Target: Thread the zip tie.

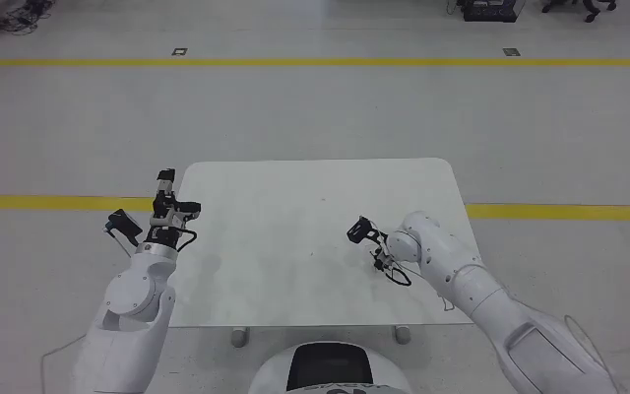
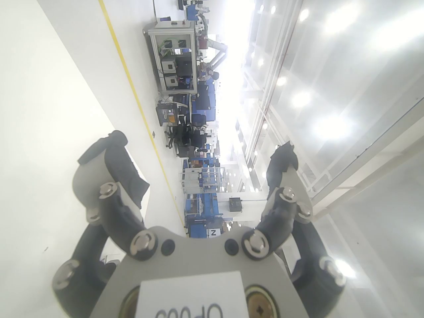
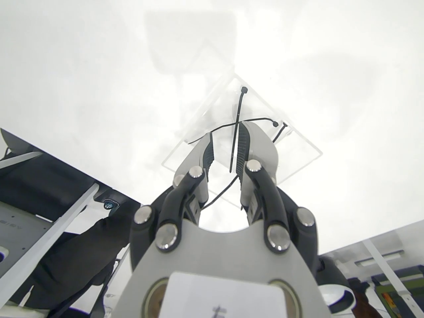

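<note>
The right pincer (image 3: 227,133) hangs low over the bench (image 1: 295,227), out on the bench's right side and toward the robot's edge, with its fingers aimed down at the surface. It is released: there is a modest gap between the ribbed pads (image 3: 243,147), and nothing is clamped between them.

Right beneath it a clear square tray (image 3: 298,153) lies flat on the bench, and on that tray are three black ties in a loose cross. The zip tie (image 3: 239,114) in the middle runs straight, with its head at the end farthest from the pincer and its tail passing through the gap between the two fingers. It sits close to one pad, but whether it touches I cannot tell. A second tie (image 3: 261,119) curves across it just beyond the fingertips, and its head lies off to one side. A third tie (image 3: 279,133) slants away from near that head, slips behind one finger and shows again closer to the wrist.

Over on the other side, the left pincer (image 2: 198,143) sits at the bench's left edge, well apart from the tray. It is spread wide and carrying nothing, and it points out across the floor with its yellow line (image 2: 132,84).
</note>
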